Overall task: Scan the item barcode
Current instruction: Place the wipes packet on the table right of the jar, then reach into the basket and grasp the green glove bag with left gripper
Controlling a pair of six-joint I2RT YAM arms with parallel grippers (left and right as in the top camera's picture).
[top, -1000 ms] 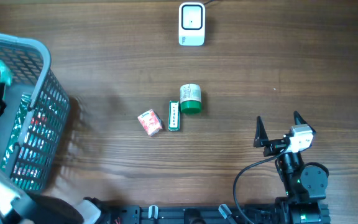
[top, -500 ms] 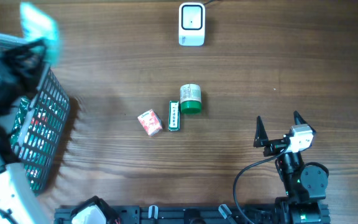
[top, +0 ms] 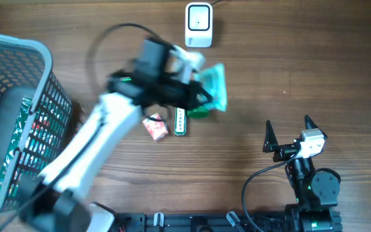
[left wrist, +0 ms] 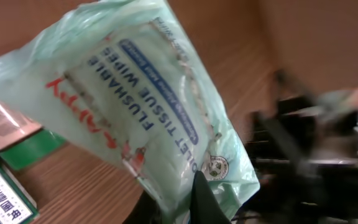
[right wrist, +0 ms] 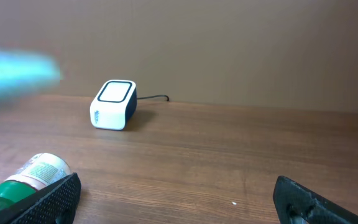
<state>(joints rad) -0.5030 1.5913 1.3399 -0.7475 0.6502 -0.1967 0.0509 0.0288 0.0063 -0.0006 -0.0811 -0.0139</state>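
At left wrist, wipes pack [left wrist: 148, 118] lettering is legible — overhead, blurred.

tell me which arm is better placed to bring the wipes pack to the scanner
Left. The left claw is shut on the wipes pack, near the scanner. The right claw is open, empty and farther away.

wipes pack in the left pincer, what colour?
Pale green wipes pack, blue and red lettering; clearest in the left wrist view.
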